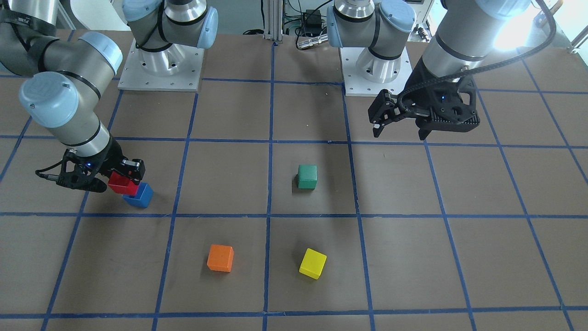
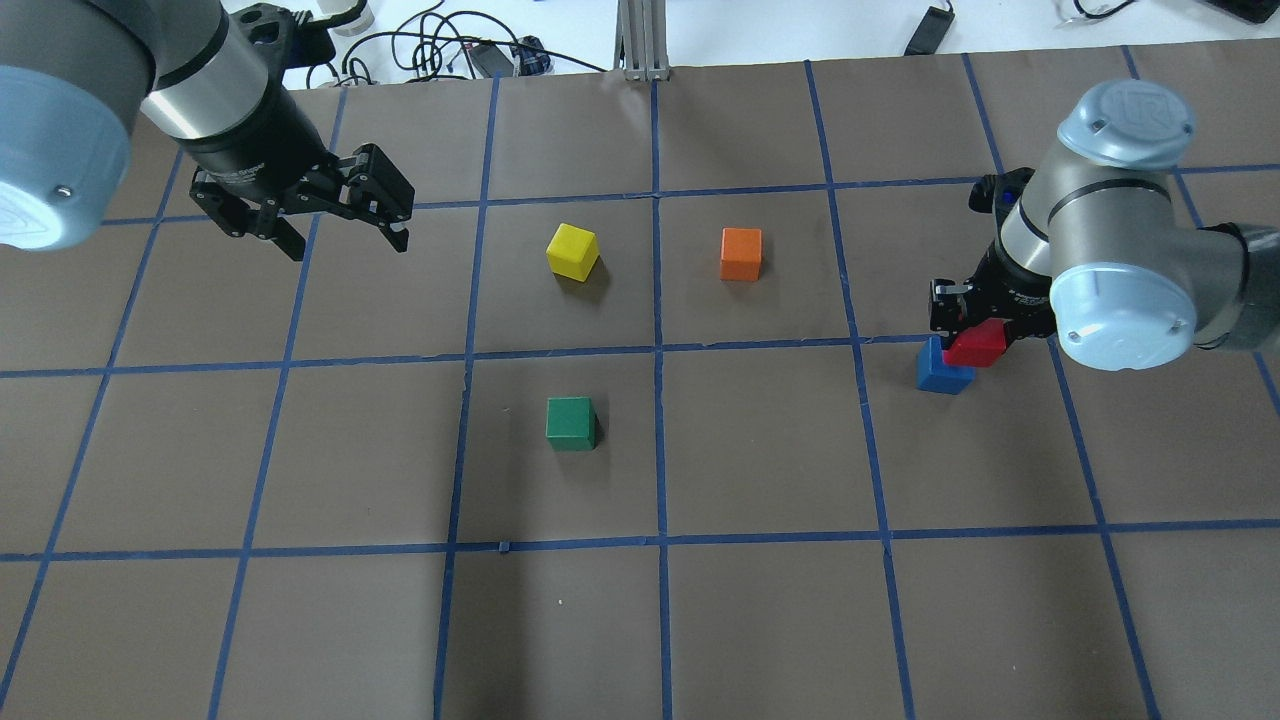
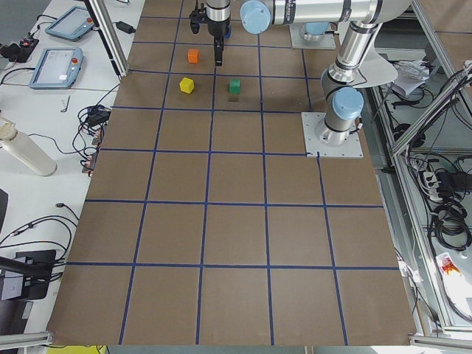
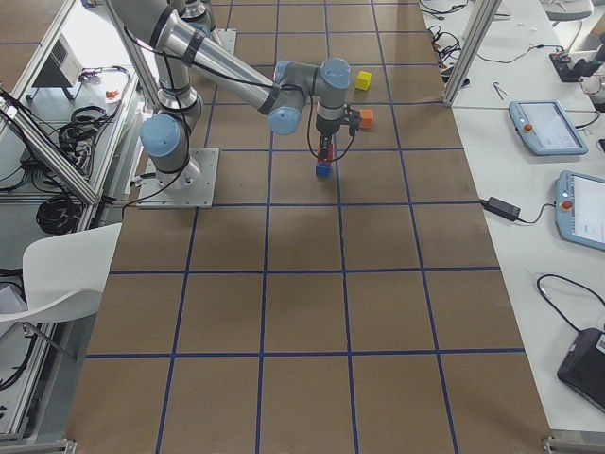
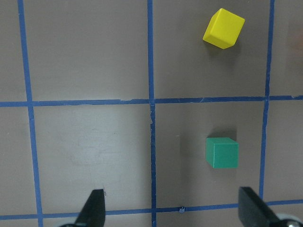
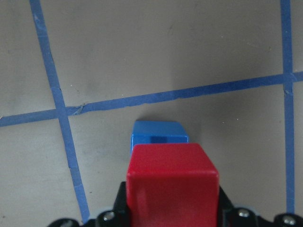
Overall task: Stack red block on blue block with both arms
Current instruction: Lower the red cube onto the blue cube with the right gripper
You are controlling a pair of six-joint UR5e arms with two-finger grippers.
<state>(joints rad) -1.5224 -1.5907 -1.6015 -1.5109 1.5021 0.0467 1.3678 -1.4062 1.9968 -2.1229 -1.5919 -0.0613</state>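
The right fingers (image 1: 135,169) clamp the red block (image 1: 123,183) just over the blue block (image 1: 140,195), at the tabletop's (image 1: 413,257) right end, ready to set it down. The left fingers (image 2: 285,232) are apart, far off.

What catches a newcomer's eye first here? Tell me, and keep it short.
The red block, clamped in the right gripper just above the blue block, at the overhead view's right. Then the left gripper, hanging open above the table on the left, and the green block, yellow block and orange block lying apart in the middle.
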